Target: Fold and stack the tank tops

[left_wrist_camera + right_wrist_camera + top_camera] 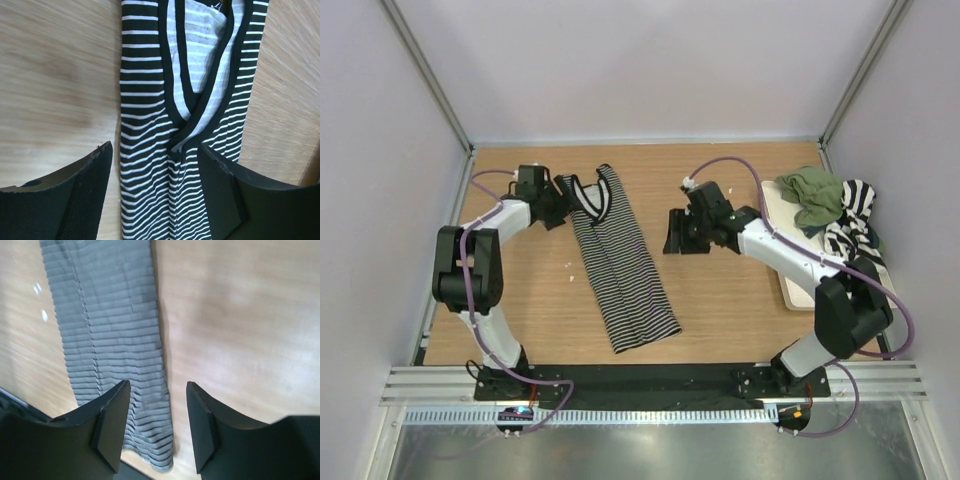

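The pinstriped tank top (620, 265) lies folded into a long narrow strip on the table, its neck end at the back. My left gripper (558, 210) is open at the strip's neck end, on its left side. In the left wrist view the neckline and stripes (150, 125) lie between and beyond my open left gripper (156, 172). My right gripper (673, 240) is open and empty over bare wood to the right of the strip. In the right wrist view (156, 415) the strip (115, 340) lies to its left. The olive green top (812, 195) and the broad-striped top (852, 225) lie crumpled on the tray.
The cream tray (795, 285) sits at the right edge of the table. White walls and metal posts close in the back and sides. A black rail (650, 380) runs along the near edge by the arm bases.
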Tool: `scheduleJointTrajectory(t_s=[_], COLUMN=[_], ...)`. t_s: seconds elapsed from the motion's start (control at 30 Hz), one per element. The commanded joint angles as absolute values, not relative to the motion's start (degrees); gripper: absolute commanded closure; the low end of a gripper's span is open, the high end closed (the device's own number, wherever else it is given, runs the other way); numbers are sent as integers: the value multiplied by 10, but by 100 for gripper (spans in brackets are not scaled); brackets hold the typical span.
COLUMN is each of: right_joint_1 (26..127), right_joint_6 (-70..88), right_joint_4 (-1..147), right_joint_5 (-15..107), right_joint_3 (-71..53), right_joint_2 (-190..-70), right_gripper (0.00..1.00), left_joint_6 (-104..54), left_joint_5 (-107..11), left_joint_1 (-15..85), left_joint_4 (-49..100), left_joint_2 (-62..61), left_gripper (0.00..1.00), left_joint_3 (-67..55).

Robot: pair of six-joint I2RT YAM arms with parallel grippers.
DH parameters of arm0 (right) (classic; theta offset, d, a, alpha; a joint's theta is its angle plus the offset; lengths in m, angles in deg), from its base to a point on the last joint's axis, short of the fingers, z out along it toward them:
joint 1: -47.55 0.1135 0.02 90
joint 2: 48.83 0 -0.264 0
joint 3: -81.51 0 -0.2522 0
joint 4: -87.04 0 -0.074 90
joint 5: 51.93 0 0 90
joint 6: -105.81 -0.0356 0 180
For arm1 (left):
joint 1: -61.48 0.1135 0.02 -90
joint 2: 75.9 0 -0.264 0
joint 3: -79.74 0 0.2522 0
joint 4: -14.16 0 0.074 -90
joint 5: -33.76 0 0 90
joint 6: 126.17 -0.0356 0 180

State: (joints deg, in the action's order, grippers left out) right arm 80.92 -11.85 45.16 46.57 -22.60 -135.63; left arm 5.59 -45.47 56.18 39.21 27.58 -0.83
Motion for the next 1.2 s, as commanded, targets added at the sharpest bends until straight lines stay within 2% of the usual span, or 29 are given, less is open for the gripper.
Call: scheduleJointTrajectory(t_s=[0.0, 0.13, 0.37, 0.53, 0.73, 0.8, 0.83, 0.9, 0.93, 1.0, 1.17], right_joint_1=[781, 764, 752, 727, 697, 690, 683, 678, 675, 672, 674], right_joint_6=[-99, -106, -116, -124, -119, -114, -113, -110, -110, -108, -111], right_joint_4=[498, 530, 539, 553, 562, 560, 559, 560, 560, 557, 559], right_joint_5=[537, 573, 589, 611, 602, 591, 586, 579, 574, 559, 554], right_joint_3=[-164, -91, 31, 54, 23, 13, 2, -10, -24, -38, -104], right_joint_2=[-1431, -1525, -1647, -1681, -1661, -1650, -1646, -1633, -1627, -1616, -1547], right_gripper=[46, 49, 46, 46, 46, 46, 46, 46, 47, 47, 46], left_joint_6=[61, 64, 70, 73, 77, 79, 82, 87, 87, 76, 55], left_joint_5=[-405, -414, -417, -400, -382, -389, -390, -391, -394, -414, -445], left_joint_1=[559, 559, 557, 557, 517, 496, 493, 488, 488, 489, 493], left_joint_4=[357, 355, 359, 361, 369, 378, 379, 374, 374, 374, 386], left_joint_2=[312, 339, 408, 460, 533, 543, 543, 530, 523, 500, 370], left_gripper=[31, 37, 58, 82, 86, 84, 79, 66, 51, 41, 31], left_joint_3=[-42, -57, -96, -139, -232, -252, -261, -260, -255, -232, -147])
